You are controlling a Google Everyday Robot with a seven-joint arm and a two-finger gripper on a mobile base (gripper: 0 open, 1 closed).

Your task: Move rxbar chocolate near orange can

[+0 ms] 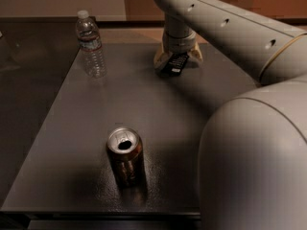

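A dark grey surface fills most of the view, its near edge running along the bottom. Over its right side reaches the robot's pale arm. One bulky segment blocks the lower right corner, and a long segment dotted with small holes slants up to the top centre, then turns down toward the far part of the surface. A clear plastic water bottle with a white cap stands upright near the far left edge, well apart from everything else. The orange can stands upright close to the near edge, left of the middle, its silver top and open pull-tab hole facing up (a soft shadow pools around its base). The gripper hangs at the far end of the surface, right of the bottle and well beyond the can, pointing down. Its cream fingers are still wide open on either side of the rxbar chocolate and are starting to close. The small black bar lies on the surface between them, white lettering faintly visible. The bar is well apart from the can.
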